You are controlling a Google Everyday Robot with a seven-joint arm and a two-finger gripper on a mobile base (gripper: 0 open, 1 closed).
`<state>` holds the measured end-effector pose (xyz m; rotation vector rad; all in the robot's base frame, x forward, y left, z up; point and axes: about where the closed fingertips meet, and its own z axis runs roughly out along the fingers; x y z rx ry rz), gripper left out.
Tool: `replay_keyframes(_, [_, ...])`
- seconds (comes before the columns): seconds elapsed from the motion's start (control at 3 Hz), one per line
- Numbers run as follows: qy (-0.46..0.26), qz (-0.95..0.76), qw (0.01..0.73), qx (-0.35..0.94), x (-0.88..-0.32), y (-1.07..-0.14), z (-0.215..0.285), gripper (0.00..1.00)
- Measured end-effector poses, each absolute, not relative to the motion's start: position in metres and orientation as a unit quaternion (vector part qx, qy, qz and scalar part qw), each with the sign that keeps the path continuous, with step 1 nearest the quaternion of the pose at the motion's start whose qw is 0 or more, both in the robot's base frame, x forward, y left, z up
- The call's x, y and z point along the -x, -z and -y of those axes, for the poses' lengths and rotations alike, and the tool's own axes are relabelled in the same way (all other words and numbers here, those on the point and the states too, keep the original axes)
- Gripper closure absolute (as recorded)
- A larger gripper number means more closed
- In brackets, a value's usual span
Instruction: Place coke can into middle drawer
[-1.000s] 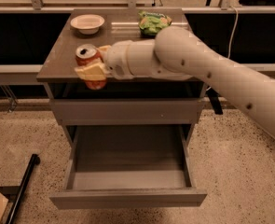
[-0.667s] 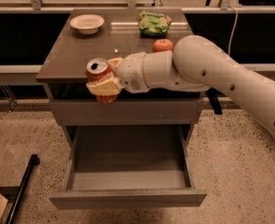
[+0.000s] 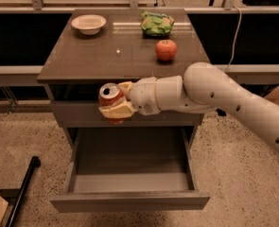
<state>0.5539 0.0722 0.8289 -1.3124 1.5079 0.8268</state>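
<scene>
My gripper [image 3: 114, 100] is shut on the coke can [image 3: 109, 95], a small red can with a silver top. It holds the can in the air in front of the cabinet's top drawer front, above the left part of the middle drawer [image 3: 129, 200]. That drawer is pulled out wide and its flat grey floor is bare. The white arm reaches in from the right. The yellowish fingers [image 3: 116, 110] clasp the can's sides and hide its lower part.
On the cabinet top [image 3: 82, 60] stand a white bowl [image 3: 88, 23] at the back left, a green chip bag [image 3: 156, 22] at the back right and a red apple [image 3: 166, 49]. A black pole [image 3: 21, 188] lies on the floor at the left.
The arm has carried the coke can forward off the cabinet top and down, to in front of the top drawer front. The apple has come into view behind the arm.
</scene>
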Motion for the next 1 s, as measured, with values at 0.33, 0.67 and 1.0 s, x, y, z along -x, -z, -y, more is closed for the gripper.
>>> replay_keyframes(0.33, [-0.363, -0.620, 0.469, 0.514, -0.564, -0.769, -0.070, 1.00])
replay_keyframes(0.67, [-0.371, -0.625, 0.466, 0.504, -0.575, -0.727, -0.076, 1.00])
replay_keyframes(1.0, [-0.404, -0.646, 0.463, 0.452, -0.590, -0.684, -0.080, 1.00])
